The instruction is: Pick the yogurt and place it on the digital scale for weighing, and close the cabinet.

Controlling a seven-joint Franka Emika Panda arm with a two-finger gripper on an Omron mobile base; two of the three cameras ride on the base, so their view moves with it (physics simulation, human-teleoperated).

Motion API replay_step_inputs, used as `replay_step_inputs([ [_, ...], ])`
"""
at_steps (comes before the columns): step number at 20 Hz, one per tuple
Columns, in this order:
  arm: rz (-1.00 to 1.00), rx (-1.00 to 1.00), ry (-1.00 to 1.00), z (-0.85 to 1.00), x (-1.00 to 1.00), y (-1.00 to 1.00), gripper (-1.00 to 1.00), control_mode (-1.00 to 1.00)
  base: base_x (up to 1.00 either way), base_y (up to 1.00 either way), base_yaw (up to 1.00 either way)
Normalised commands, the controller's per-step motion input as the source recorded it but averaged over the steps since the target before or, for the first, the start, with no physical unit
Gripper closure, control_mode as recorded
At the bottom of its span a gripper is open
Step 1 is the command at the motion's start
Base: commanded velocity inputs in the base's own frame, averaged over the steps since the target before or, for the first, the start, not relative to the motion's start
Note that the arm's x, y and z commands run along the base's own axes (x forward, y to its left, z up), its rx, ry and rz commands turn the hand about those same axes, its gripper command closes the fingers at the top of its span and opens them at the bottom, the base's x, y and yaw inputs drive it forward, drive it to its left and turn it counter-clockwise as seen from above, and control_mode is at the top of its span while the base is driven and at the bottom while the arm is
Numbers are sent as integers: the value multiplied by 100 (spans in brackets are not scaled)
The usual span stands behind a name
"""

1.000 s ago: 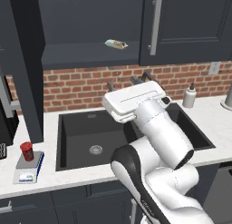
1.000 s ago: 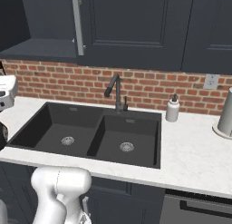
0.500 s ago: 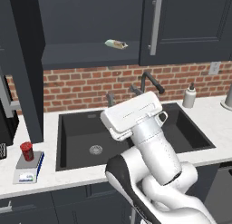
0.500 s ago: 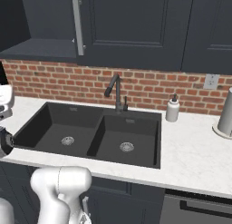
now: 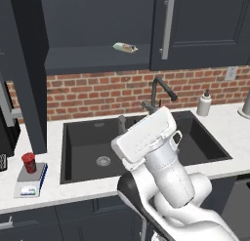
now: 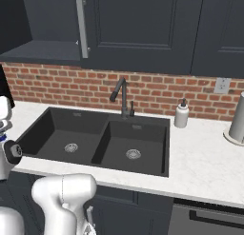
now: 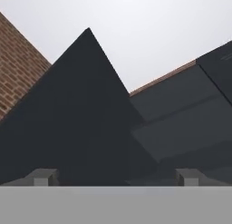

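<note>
On the white counter left of the sink (image 5: 141, 142), we see the yogurt (image 5: 29, 162) already standing on the digital scale (image 5: 30, 180), so closing the cabinet (image 5: 97, 25) is what we judge remains. Our gripper (image 7: 116, 177) has its jaws spread wide and holds nothing, and we should push flat against the outer face of the open door (image 5: 27, 69), away from its edge. That door swings out over the scale, with the wrapped packet (image 5: 125, 47) sitting on the shelf behind its closing path.
</note>
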Motion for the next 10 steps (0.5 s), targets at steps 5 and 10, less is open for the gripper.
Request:
replay_step_inputs([
  [5,0,0,-3,-4,-46,71,-100,-100,0,0,0],
  [10,0,1,-1,-2,-42,63,-100,-100,0,0,0],
])
